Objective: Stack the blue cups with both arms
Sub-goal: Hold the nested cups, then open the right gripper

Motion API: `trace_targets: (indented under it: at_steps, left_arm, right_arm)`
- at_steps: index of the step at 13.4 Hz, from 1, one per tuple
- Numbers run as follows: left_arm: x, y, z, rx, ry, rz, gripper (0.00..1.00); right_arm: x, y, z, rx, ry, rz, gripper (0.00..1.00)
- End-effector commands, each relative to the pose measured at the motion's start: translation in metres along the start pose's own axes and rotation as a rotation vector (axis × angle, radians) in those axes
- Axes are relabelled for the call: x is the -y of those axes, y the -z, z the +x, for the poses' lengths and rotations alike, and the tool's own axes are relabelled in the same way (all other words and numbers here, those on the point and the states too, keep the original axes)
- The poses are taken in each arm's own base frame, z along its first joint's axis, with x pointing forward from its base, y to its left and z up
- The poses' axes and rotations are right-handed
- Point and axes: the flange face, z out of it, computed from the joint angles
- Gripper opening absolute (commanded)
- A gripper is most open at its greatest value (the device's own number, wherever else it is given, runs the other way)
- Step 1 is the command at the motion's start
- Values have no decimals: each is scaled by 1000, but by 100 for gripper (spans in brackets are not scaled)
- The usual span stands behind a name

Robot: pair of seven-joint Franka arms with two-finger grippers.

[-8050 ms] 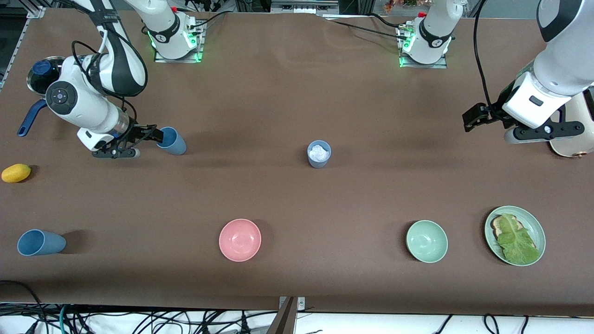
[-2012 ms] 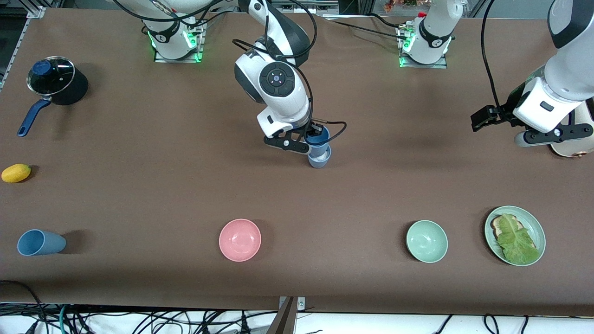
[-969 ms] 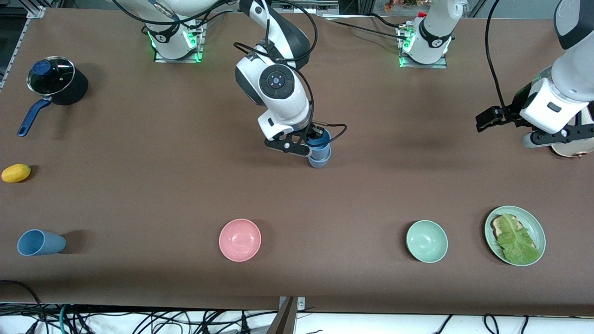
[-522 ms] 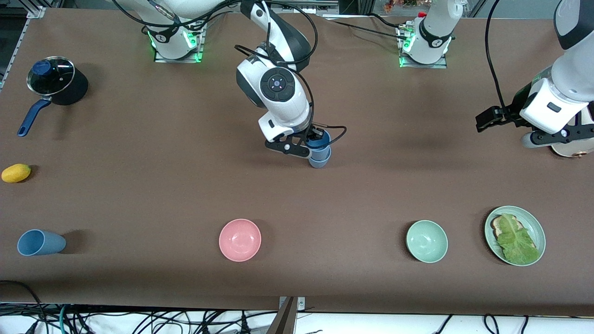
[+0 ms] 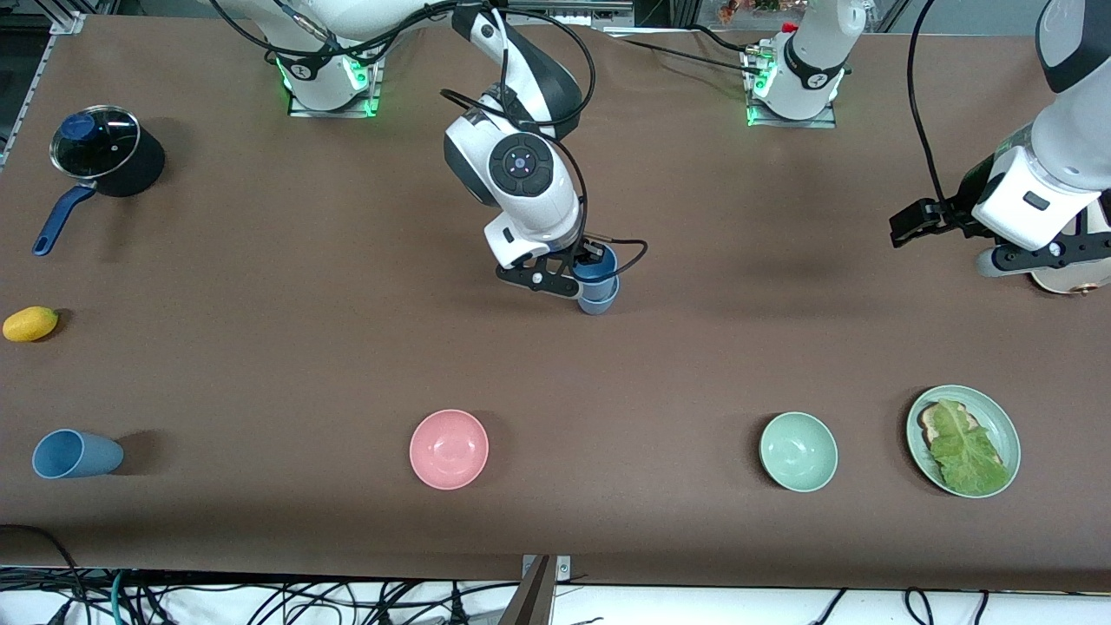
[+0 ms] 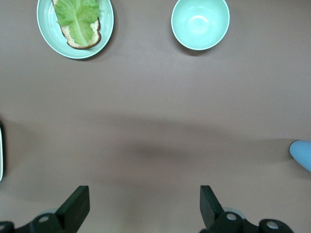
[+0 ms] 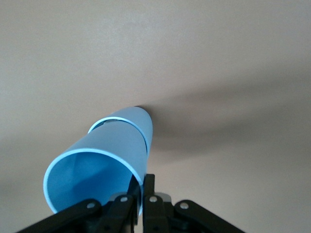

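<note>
Front view: the right arm, reaching from its base to the middle of the brown cloth-covered surface (image 5: 694,347), has its black two-finger right pincer (image 5: 583,271) clamped on the rim of a small dusty-blue plastic tumbler (image 5: 598,264), which sits nested in a second blue tumbler (image 5: 599,302) standing upright on the surface. A third blue tumbler (image 5: 74,454) lies on its side at the right arm's end, nearer to the camera. A pink round bowl (image 5: 449,449) and a pale green round bowl (image 5: 798,451) sit in the same near row, with a pale green plate (image 5: 1007,434) carrying toast and a lettuce leaf toward the left arm's end. A black pot with a glass lid and blue handle (image 5: 104,161) and a yellow lemon-shaped fruit (image 5: 30,323) lie at the right arm's end. The left arm waits at its own end, its left pincer (image 5: 907,224) held above the surface.

Left wrist view: the left pincer (image 6: 141,208) has its fingers spread wide apart over bare surface, with the green bowl (image 6: 200,23) and plate (image 6: 48,34) in sight.

Right wrist view: the right pincer (image 7: 141,196) pinches the held tumbler's (image 7: 97,170) wall, with the lower tumbler's (image 7: 131,119) rim showing around it.
</note>
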Motion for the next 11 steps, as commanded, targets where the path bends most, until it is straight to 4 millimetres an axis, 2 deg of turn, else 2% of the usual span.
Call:
trace_targets:
  at_steps: [1, 3, 5, 6, 10, 11]
  left_arm:
    - [1, 3, 1, 10, -19, -17, 100]
    - [1, 3, 1, 10, -20, -17, 100]
    - [1, 3, 1, 10, -20, -17, 100]
    - [1, 3, 1, 10, -20, -17, 100]
    - [1, 3, 1, 10, -20, -17, 100]
    - [1, 3, 1, 10, -20, -17, 100]
  right_arm:
    - [8, -1, 1, 1, -11, 9, 0]
    - [8, -1, 1, 0, -8, 10, 0]
    - [8, -1, 3, -1, -6, 10, 38]
    - [8, -1, 3, -5, -8, 15, 50]
    - [9, 1, 3, -9, -8, 22, 58]
    - [9, 3, 3, -9, -2, 23, 68]
